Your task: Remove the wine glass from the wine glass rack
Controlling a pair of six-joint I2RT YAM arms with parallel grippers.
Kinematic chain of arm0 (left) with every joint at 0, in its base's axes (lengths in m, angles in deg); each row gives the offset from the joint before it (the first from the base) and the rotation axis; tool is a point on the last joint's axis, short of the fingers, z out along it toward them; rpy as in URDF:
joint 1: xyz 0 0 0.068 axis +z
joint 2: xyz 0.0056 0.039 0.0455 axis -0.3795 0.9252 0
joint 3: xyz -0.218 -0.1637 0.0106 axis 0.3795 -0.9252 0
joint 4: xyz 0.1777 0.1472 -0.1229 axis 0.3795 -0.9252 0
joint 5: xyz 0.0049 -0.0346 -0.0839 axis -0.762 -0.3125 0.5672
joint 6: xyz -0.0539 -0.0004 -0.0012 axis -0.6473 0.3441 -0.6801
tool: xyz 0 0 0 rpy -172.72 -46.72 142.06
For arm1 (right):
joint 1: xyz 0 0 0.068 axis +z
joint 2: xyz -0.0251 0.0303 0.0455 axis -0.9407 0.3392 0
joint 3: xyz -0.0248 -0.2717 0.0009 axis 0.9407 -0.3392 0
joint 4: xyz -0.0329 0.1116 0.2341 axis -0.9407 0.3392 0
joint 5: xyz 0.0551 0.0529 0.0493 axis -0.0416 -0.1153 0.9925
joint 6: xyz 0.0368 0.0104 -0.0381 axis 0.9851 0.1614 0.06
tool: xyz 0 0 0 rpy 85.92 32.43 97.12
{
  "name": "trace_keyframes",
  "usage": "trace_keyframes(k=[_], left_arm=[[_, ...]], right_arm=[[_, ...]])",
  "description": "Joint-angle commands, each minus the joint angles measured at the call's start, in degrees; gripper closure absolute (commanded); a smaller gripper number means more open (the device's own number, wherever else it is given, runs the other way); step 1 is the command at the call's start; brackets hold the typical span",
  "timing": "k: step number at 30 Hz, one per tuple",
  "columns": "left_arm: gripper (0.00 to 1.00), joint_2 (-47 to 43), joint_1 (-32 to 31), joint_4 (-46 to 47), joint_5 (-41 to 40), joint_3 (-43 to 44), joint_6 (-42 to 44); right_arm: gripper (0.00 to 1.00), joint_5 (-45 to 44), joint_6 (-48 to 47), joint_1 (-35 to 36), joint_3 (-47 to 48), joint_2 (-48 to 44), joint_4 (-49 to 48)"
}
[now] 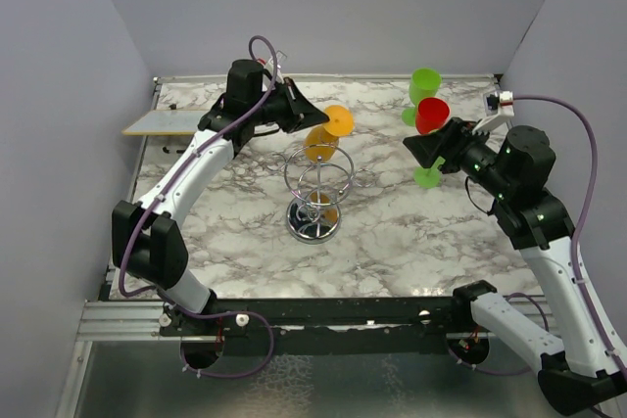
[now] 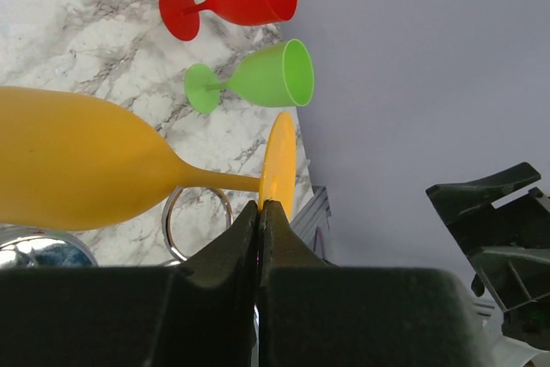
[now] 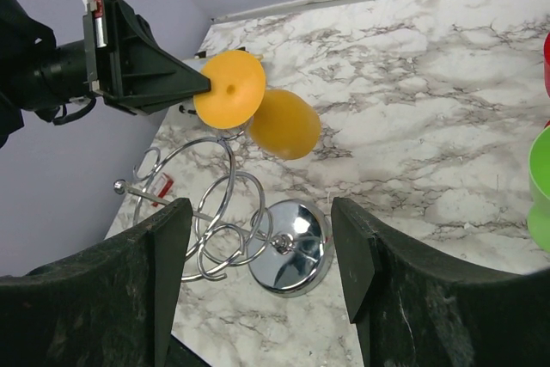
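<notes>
An orange wine glass is held tilted, just behind the top loops of the chrome wine glass rack. My left gripper is shut on the rim of the glass's round foot. The bowl fills the left of the left wrist view, with a rack loop below the stem. In the right wrist view the glass hangs beyond the rack and its round base. I cannot tell whether the stem touches a loop. My right gripper is open and empty, right of the rack.
A red glass and a green glass stand at the back right, close to my right gripper; another green foot shows beside it. A tan board lies at the back left. Grey walls enclose the marble table.
</notes>
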Motion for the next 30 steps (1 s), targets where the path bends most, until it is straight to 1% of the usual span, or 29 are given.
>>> trace_keyframes(k=[1,4,8,12,17,20,23,28,30], left_arm=[[1.0,0.86,-0.17,5.1,2.65,0.73,-3.23],[1.0,1.72,0.04,6.28,2.8,1.86,-3.42],[1.0,2.69,0.99,5.98,1.98,5.0,-1.29],[1.0,2.87,1.64,10.14,2.02,6.61,-1.82],[1.0,2.43,1.69,12.13,1.54,11.04,0.9],[1.0,-0.57,1.66,16.16,0.65,10.7,4.47],[1.0,-4.91,1.44,20.57,0.42,8.4,9.37],[1.0,-14.07,0.51,25.6,-0.61,3.57,19.37],[1.0,-18.23,-0.29,27.01,-0.63,1.52,24.63]], right_arm=[[0.33,-1.75,-1.23,0.16,1.46,-1.08,1.23],[0.33,-2.33,-1.78,0.16,1.57,-1.41,1.4],[0.33,-3.41,-2.69,0.16,1.57,-2.34,1.58],[0.32,-4.36,-3.35,0.16,1.79,-3.39,1.58],[0.31,-4.61,-3.61,0.16,2.01,-4.01,1.33],[0.31,-4.53,-3.62,0.16,2.25,-4.33,1.45],[0.31,-4.14,-3.27,0.12,2.35,-4.61,1.67],[0.31,-2.66,-1.95,0.16,2.61,-5.4,1.58],[0.31,-2.19,-1.27,0.16,2.87,-5.62,1.45]])
